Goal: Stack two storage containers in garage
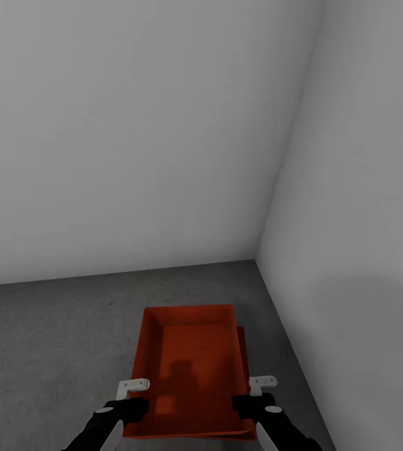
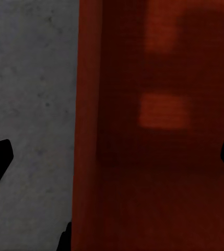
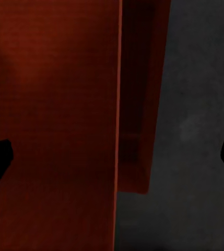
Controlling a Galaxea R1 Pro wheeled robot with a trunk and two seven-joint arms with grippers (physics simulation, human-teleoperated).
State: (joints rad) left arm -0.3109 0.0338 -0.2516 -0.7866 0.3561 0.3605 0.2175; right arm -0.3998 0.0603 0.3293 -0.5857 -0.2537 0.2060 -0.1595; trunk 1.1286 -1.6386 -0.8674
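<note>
Both tools (image 1: 133, 396) (image 1: 256, 394) straddle the upper container's (image 1: 192, 369) walls, spread wide; lower container (image 1: 244, 357) mostly hidden.

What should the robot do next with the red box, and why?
Probably raise both arms straight up, away from the top container. It already sits on the second container, whose edge peeks out on the right, on the grey floor. The left gripper and right gripper both look open, straddling its walls.
</note>
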